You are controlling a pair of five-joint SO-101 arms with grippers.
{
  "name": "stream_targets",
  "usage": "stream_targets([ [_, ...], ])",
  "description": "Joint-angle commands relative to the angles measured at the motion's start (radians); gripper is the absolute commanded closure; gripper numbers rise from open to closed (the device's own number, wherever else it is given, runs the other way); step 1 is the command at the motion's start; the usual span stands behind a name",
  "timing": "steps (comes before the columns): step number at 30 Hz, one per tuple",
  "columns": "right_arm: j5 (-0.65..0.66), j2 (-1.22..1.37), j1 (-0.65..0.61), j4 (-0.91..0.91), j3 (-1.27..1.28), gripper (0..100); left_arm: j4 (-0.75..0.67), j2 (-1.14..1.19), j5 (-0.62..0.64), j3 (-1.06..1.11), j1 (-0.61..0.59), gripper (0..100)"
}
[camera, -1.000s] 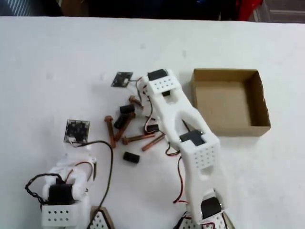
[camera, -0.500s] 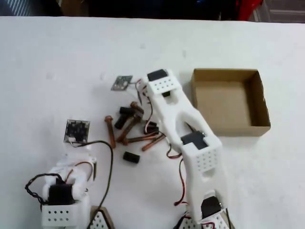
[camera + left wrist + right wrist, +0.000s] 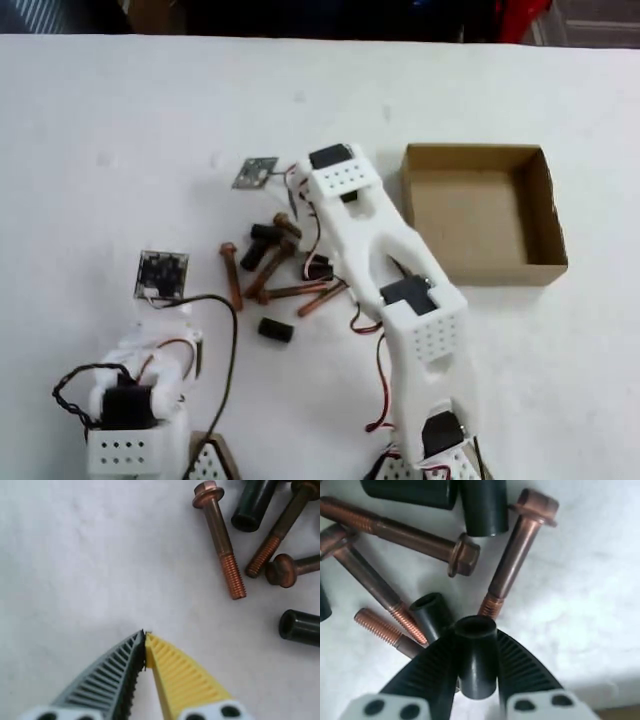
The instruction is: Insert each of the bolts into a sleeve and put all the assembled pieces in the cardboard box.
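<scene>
My right gripper (image 3: pixel 475 636) is shut on a black sleeve (image 3: pixel 476 660), held just above the pile. Under it lie copper bolts (image 3: pixel 517 555), (image 3: pixel 415 535) and a second sleeve (image 3: pixel 431 611) close by. In the high view the right arm (image 3: pixel 350 200) stretches over the pile of bolts and sleeves (image 3: pixel 270 260) at the table's middle. My left gripper (image 3: pixel 145 634) is shut on nothing, tips near the bare table, a short way from a bolt (image 3: pixel 220 540) and a sleeve (image 3: pixel 300 626). The left arm (image 3: pixel 130 400) sits folded at the front left.
The open cardboard box (image 3: pixel 545 215) stands to the right of the right arm, nothing inside it. One sleeve (image 3: pixel 275 330) lies apart in front of the pile. A black cable (image 3: pixel 232 350) curves from the left arm over the table.
The right arm drew back slightly and its wrist tilted; the bolts and sleeves beside its gripper shifted a little. The left arm stayed still.
</scene>
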Motion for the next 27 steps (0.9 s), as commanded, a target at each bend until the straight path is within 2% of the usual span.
stream_targets([
  [1,0.009,-0.038,-0.010,0.010,-0.006,98.1,0.009,-0.010,-0.003,-0.003,-0.002,98],
  [6,0.009,-0.038,-0.010,0.010,-0.006,97.9,0.009,-0.010,-0.003,-0.003,-0.002,98],
  [12,0.006,-0.038,-0.010,0.012,-0.005,88.7,0.009,-0.010,-0.003,-0.003,-0.002,98],
  [21,0.008,-0.039,-0.008,0.010,-0.011,98.1,0.009,-0.010,-0.003,-0.003,-0.002,98],
  [27,0.006,-0.047,0.019,0.012,-0.034,98.2,0.009,-0.010,-0.003,-0.003,-0.002,98],
])
